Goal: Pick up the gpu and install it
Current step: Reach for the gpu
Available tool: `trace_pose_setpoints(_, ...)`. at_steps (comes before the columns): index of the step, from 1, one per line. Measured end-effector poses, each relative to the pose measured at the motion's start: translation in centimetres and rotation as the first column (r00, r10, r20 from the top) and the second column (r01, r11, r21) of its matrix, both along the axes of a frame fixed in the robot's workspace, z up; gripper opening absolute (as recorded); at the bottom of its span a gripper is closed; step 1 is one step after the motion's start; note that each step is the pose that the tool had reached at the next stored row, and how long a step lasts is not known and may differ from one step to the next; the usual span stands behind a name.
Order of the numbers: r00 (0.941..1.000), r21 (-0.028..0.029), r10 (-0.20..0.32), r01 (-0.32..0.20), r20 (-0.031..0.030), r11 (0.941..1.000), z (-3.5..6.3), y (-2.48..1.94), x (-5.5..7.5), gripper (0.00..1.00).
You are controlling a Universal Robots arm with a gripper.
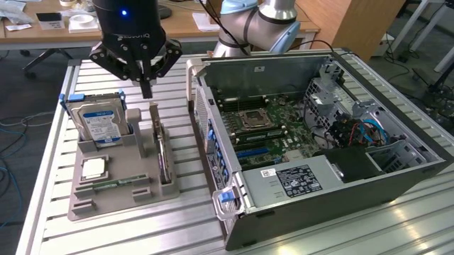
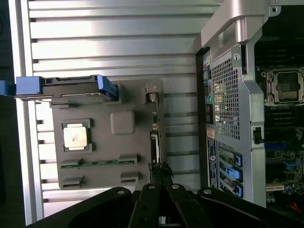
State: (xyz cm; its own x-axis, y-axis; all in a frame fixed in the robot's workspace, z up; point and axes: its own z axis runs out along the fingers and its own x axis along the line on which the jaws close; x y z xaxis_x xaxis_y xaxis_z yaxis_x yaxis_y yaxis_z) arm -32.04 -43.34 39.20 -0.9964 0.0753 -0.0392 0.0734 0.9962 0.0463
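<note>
Exterior view: gripper (image 1: 146, 89) pinched shut, empty, over grey holder (image 1: 114, 204).
Gpu (image 1: 162, 156): upright on edge in holder slot, side nr pc case (image 1: 333, 210).
Risk: shut tips could jab its top edge; off-centre grip = tilt, slip.

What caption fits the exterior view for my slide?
Black gripper, fingers shut, hovers above the thin green-brown gpu card in its grey holder.

Black hand (image 1: 146, 93); silver and pale-blue arm (image 1: 250, 22)

gpu (image 1: 163, 159) | thin card, metal end bracket; standing on edge | slot of grey holder (image 1: 114, 201)
</note>
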Motion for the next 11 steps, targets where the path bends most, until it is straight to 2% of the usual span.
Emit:
trace_pose_setpoints(9,1.0000,-0.0001,0.000,0.000,0.0000,1.0000,-0.19,-1.41,-0.2,0.11)
trace_pose_setpoints(11,1.0000,-0.0001,0.000,0.000,0.0000,1.0000,-0.22,-1.56,-0.2,0.11)
